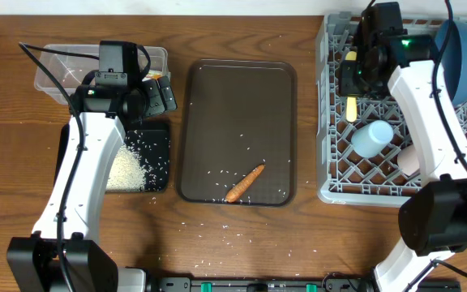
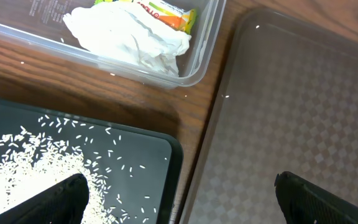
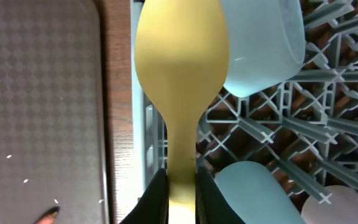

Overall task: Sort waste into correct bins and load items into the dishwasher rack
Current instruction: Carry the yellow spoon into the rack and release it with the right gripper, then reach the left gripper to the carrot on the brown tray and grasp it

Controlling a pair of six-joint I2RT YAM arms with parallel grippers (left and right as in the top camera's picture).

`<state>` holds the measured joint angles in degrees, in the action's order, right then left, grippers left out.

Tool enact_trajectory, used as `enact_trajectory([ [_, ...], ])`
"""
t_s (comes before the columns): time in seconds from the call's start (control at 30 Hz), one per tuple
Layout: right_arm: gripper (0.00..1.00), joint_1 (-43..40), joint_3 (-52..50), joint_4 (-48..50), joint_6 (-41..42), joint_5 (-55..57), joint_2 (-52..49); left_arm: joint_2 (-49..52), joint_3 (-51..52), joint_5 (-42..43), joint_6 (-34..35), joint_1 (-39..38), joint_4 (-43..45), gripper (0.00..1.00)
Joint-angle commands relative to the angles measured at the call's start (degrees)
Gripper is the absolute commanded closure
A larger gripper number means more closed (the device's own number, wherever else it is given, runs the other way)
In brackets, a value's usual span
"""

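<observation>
My right gripper [image 3: 181, 193] is shut on the handle of the yellow spoon [image 3: 181, 68] and holds it over the left edge of the grey rack [image 1: 331, 174]. It also shows in the overhead view [image 1: 355, 73]. In the rack are the dark blue plate [image 1: 460, 53], a light blue cup [image 1: 373, 138] and a pink cup [image 1: 412, 158]. My left gripper [image 2: 179, 205] is open and empty above the gap between the black tray [image 2: 135, 149], which holds rice [image 2: 30, 168], and the brown tray. The clear tub [image 2: 191, 78] holds white tissue [image 2: 129, 37] and the wrapper [image 2: 173, 12]. The carrot stick [image 1: 246, 182] lies on the brown tray.
The brown serving tray [image 1: 242, 89] lies mid-table with scattered rice grains on it. More grains lie on the wood in front of it [image 1: 217, 235]. A light blue rounded vessel [image 3: 263, 43] lies in the rack right beside the spoon's head.
</observation>
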<state>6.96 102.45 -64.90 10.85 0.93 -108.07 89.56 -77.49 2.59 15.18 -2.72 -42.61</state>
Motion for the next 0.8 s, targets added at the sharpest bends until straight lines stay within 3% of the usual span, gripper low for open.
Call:
enact_trajectory([
  [0.0,0.9,-0.2,-0.98,0.59,-1.86,0.59,-0.74,-1.16,0.24,-0.5,-0.07,0.09,-0.13,0.02],
  [0.07,0.87,-0.17,-1.73,1.18,-1.97,0.55,-1.42,-1.16,0.24,-0.5,-0.07,0.09,-0.13,0.02],
  [0.17,0.64,-0.13,-1.92,1.42,-1.95,0.52,-1.77,-1.16,0.24,-0.5,-0.07,0.09,-0.13,0.02],
  [0.27,0.55,-0.13,-1.77,2.34,-1.95,0.52,-1.64,-1.16,0.24,-0.5,-0.07,0.09,-0.13,0.02],
  [0.47,0.45,-0.15,0.42,1.01,-2.21,-3.08,-0.46,-1.16,0.24,-0.44,-0.04,0.09,0.28,0.02],
  [0.67,0.34,-0.26,3.32,-4.72,-4.76,-4.17,3.72,-1.11,0.42,5.7,0.15,-0.02,-2.51,0.03],
  [0.77,0.28,-0.31,3.34,-5.46,-5.44,-3.98,6.51,-0.39,0.46,12.22,-1.18,-1.53,-3.93,0.09],
])
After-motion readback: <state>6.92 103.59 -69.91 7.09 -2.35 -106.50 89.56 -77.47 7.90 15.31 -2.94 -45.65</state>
